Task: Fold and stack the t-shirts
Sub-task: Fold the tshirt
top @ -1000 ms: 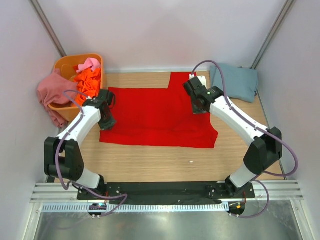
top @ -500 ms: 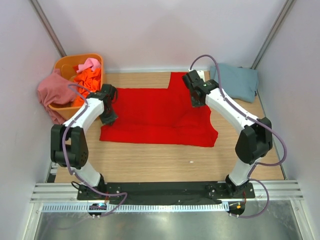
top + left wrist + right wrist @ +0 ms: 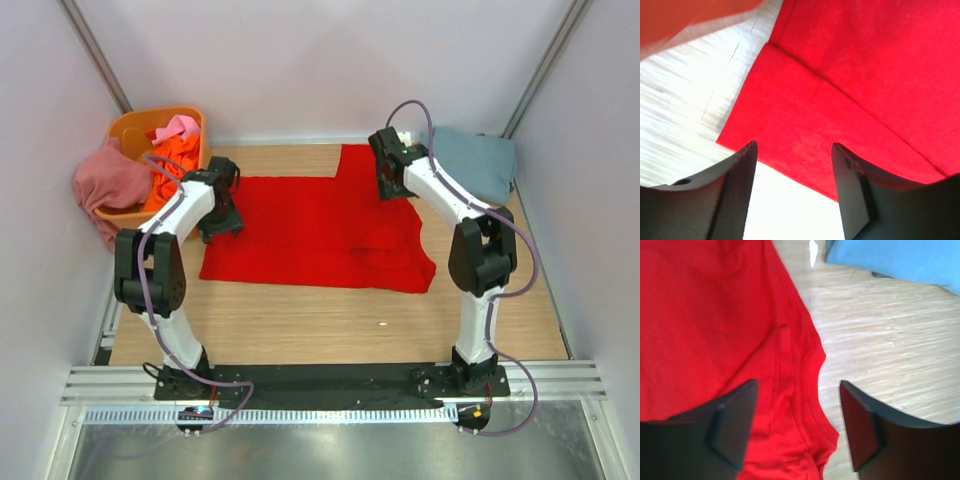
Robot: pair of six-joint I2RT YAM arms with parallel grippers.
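A bright red t-shirt (image 3: 320, 232) lies spread flat on the wooden table (image 3: 330, 320). My left gripper (image 3: 224, 218) hovers open over the shirt's left edge, near the tub. In the left wrist view the open left gripper (image 3: 794, 150) holds nothing, with the red t-shirt (image 3: 850, 75) beneath it. My right gripper (image 3: 394, 186) stands open above the shirt's back right part. In the right wrist view the right gripper (image 3: 797, 385) is empty, above the collar of the red t-shirt (image 3: 715, 315). A folded grey-blue t-shirt (image 3: 472, 165) lies at the back right.
An orange plastic tub (image 3: 128, 128) stands at the back left, holding orange (image 3: 178, 160) and pink (image 3: 180, 127) shirts. A dusty rose shirt (image 3: 105, 185) drapes over its left rim. White walls enclose the table on three sides.
Both grippers were shut on the red t-shirt's edges and now stand open, having let go. Both arms reached farther back, and the shirt lies flat.
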